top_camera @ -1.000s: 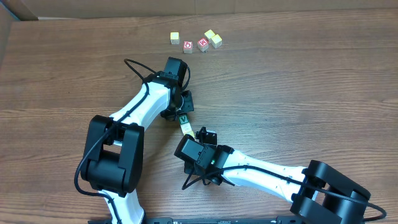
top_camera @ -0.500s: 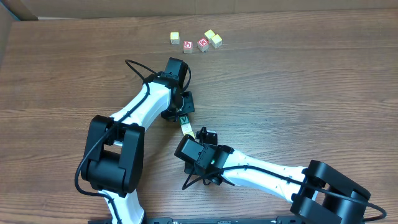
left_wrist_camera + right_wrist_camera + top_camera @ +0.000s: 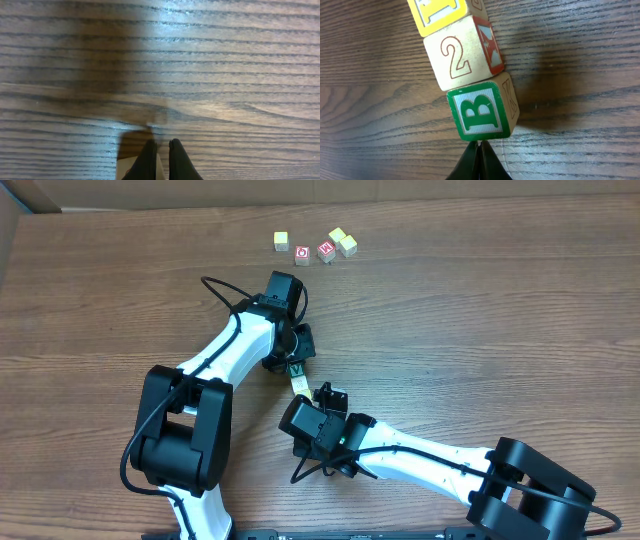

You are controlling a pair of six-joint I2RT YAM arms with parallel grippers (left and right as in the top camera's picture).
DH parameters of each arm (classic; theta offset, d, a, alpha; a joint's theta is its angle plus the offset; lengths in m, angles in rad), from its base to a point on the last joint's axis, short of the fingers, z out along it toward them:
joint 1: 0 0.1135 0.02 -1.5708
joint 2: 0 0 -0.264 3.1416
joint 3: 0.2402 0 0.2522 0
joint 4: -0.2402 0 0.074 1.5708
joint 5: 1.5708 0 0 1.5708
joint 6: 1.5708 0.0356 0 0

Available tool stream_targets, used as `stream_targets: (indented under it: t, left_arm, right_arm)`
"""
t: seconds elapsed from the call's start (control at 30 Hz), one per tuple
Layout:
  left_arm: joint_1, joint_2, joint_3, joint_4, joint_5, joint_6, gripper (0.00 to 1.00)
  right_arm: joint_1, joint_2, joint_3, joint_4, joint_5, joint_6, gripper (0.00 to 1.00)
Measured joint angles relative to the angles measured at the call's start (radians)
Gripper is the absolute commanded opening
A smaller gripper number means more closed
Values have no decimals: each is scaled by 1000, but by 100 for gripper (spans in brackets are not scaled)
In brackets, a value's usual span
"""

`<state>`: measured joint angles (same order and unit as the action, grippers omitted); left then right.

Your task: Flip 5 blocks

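Observation:
Five blocks lie in a touching row between my two grippers. The right wrist view shows a green-framed B block, a cream 2 block and a yellow-framed block. My right gripper is shut, its tips against the B block's near edge. From overhead I see a green V block and a cream block; the right gripper covers the row's near end. My left gripper is shut, pointing at bare wood, with a pale block low beside its left finger.
A second group of small cubes sits at the far side of the table: a yellow one, two red-faced ones and two pale yellow ones. Both arms meet near the table's middle.
My right gripper has barely moved at the row of blocks. The left arm and the far group of cubes have stayed put.

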<state>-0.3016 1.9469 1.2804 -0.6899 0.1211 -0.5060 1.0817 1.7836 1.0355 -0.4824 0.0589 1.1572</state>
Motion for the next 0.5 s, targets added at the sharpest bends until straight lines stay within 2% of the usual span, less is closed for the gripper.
stream_targets:
  t: [0.37,0.5]
  left_arm:
    - [0,0,0,35,3,-12,4]
    - [10,0,24,13,3,-12,4]
  right_arm:
    - [0,0,0,3,-23,17,4]
    - [-3,-3,8,-47,-50,-8,4]
